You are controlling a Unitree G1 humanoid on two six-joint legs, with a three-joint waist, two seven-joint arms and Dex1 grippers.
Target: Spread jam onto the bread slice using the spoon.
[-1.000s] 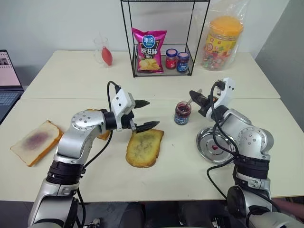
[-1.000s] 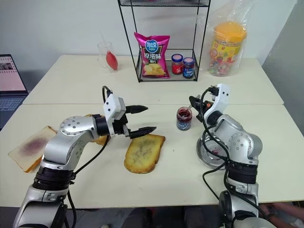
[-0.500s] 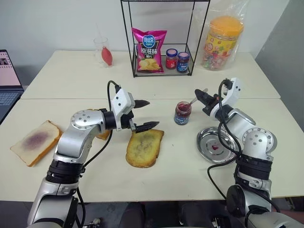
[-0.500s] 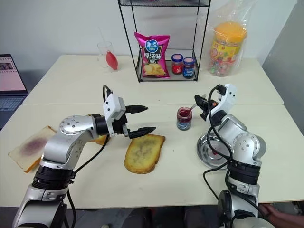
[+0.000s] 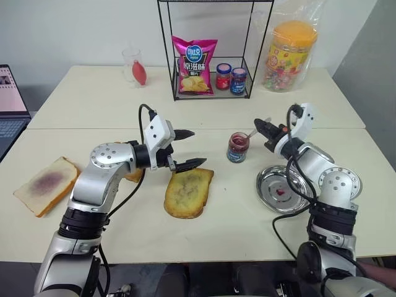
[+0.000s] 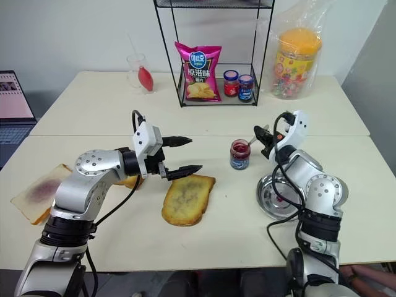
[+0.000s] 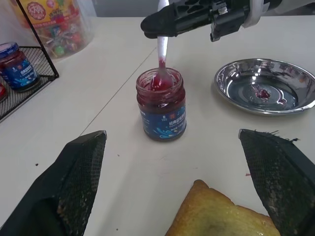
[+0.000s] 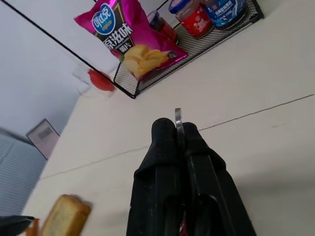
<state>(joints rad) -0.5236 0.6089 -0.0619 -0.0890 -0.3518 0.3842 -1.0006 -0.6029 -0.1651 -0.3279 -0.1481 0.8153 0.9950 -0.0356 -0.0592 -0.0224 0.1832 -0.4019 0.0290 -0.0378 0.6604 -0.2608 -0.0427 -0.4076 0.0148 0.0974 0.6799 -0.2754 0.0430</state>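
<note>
The jam sits in a small open glass jar (image 5: 237, 146) at the table's middle. My right gripper (image 5: 261, 126), just right of the jar, is shut on the handle of the spoon (image 7: 162, 61). The spoon slants down and its red-smeared bowl dips into the jam (image 7: 158, 82). The bread slice (image 5: 188, 192), golden with a darker centre, lies flat to the left of the jar and nearer to me. My left gripper (image 5: 198, 147) hovers open just above the slice's far edge. It holds nothing, and its fingers (image 7: 78, 182) frame the jar.
A round steel dish (image 5: 284, 189) with a red smear lies under my right forearm. A wire rack (image 5: 210, 55) at the back holds a chip bag and three lidded jars. A candy tub (image 5: 291, 55) stands beside it. A stained pale slice (image 5: 46, 184) lies far left.
My right forearm has swung a little outward to the right, while its gripper stays by the jar with the spoon. The left arm has not moved.
</note>
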